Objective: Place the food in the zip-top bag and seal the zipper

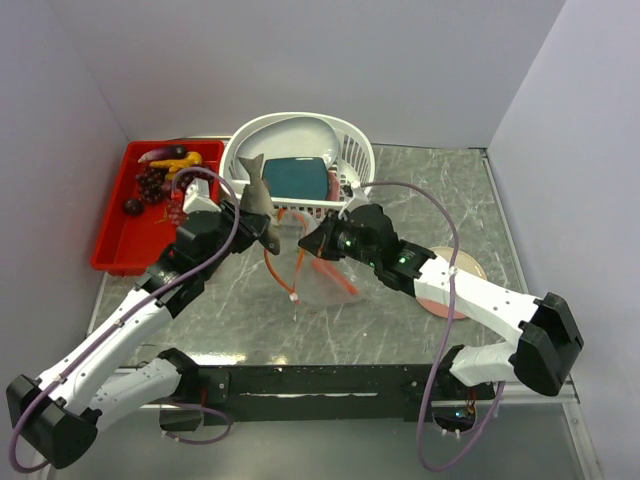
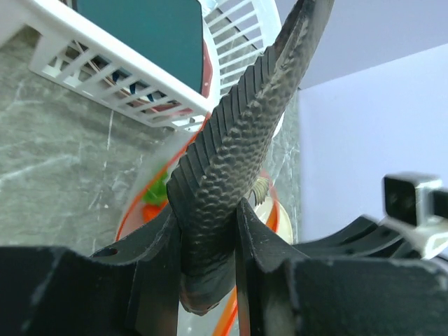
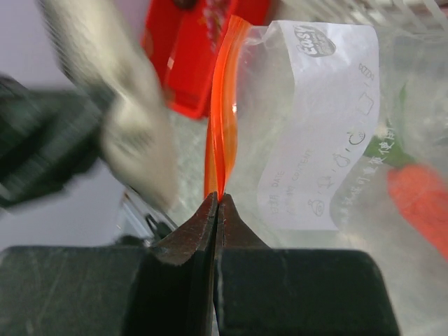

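Note:
My left gripper [image 1: 260, 228] [image 2: 210, 213] is shut on the grey fish [image 1: 256, 195] [image 2: 238, 140]. It holds the fish head-down, tail up, just above the left side of the zip-top bag's [image 1: 322, 280] [image 2: 162, 164] mouth. My right gripper [image 1: 316, 243] [image 3: 217, 201] is shut on the red-orange zipper [image 1: 343, 278] [image 3: 222, 126] and holds that edge of the clear bag [image 3: 315, 126] up. An orange carrot [image 2: 150, 206] [image 3: 420, 203] is printed on the bag. The eggplant [image 1: 163, 153], yellow fruit [image 1: 187, 160] and grapes [image 1: 150, 182] lie in the red tray [image 1: 118, 245].
A white slotted basket [image 1: 345, 135] [image 2: 105, 66] with the teal dish [image 1: 295, 177] [image 2: 150, 42] stands right behind the bag. The round pink-and-cream plate [image 1: 455, 262] lies partly under my right arm. Walls close in the back and both sides.

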Controlling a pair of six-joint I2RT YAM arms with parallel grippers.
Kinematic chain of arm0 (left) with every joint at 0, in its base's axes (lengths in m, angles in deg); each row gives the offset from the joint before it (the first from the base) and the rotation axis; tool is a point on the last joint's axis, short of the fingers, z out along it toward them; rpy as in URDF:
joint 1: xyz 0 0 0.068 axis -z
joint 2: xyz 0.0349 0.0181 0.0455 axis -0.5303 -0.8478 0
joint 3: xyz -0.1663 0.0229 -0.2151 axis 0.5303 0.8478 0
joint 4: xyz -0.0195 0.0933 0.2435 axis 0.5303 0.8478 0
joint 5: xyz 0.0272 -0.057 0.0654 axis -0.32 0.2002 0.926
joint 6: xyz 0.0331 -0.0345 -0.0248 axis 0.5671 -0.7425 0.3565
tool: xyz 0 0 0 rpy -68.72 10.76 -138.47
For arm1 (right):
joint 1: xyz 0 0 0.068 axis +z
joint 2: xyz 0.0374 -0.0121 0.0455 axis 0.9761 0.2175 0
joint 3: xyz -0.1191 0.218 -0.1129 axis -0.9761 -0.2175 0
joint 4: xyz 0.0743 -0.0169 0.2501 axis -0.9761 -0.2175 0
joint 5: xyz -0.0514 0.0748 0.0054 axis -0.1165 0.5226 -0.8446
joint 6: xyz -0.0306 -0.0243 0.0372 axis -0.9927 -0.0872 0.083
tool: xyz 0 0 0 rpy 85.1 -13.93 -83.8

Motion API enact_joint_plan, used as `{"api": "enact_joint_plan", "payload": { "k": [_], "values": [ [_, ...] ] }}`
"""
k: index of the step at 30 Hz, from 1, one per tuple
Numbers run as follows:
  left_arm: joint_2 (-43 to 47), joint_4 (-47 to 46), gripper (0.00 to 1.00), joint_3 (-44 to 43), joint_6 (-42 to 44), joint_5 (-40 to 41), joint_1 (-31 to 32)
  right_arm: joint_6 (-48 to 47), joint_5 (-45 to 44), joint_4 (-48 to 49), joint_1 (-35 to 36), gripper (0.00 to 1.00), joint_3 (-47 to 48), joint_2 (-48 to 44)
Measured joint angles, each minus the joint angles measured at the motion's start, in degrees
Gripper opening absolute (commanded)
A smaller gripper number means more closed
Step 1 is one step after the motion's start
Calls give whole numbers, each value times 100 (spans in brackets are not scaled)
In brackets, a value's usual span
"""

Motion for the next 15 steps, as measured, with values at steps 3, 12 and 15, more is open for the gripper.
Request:
{"api": "enact_joint_plan", "payload": {
  "k": [3,12,15],
  "values": [
    [37,-236,1,216,-118,256,258,173,-2,79,2,0,341,181],
    [-24,-317,1,463,-212,922,726,533,245,382,-2,0,595,494],
    [-229,-133,1,378,-240,1143,931,564,275,411,-15,0,619,590]
  ]
}}
